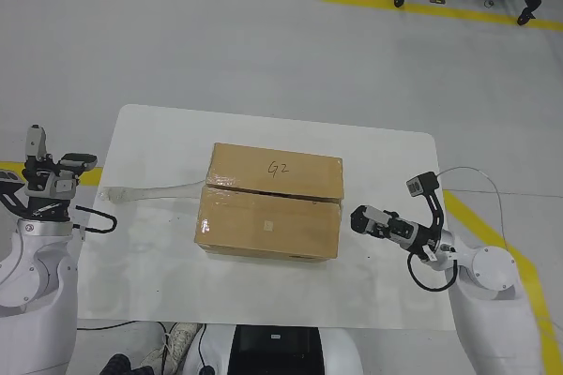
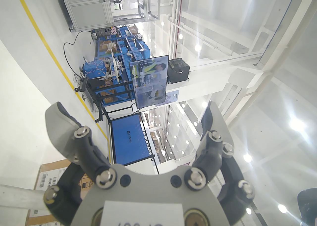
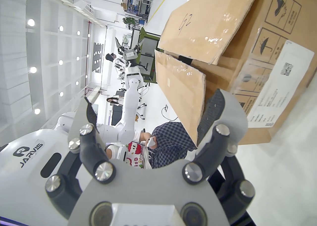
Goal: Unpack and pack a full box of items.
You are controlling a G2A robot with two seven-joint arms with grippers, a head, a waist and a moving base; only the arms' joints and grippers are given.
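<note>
1 cardboard box (image 1: 272, 202) stands at the middle of a white table (image 1: 385, 159), its 2 top flaps folded down. The far flap (image 1: 277, 169), which bears a handwritten mark, and the near flap (image 1: 267, 223) meet along a narrow dark seam. In the right wrist view the far flap's edge sits a little above the near one. The box's side (image 3: 247, 46) towards the right arm carries printed symbols and a white label (image 3: 279, 83).

The right gripper (image 1: 358, 219) hangs just beside that side of the box, pointed at it. In the top view a small gap separates the 2. Its jaws are spread and hold nothing (image 3: 151, 99).

The left gripper (image 1: 54, 155) is at the table's left edge, well apart from the box, and points upward. Its jaws are likewise spread and empty (image 2: 133, 113).

1 white strip (image 1: 145, 193) slopes up off the table between the left arm and the box, its far end reaching the box's left side.
</note>
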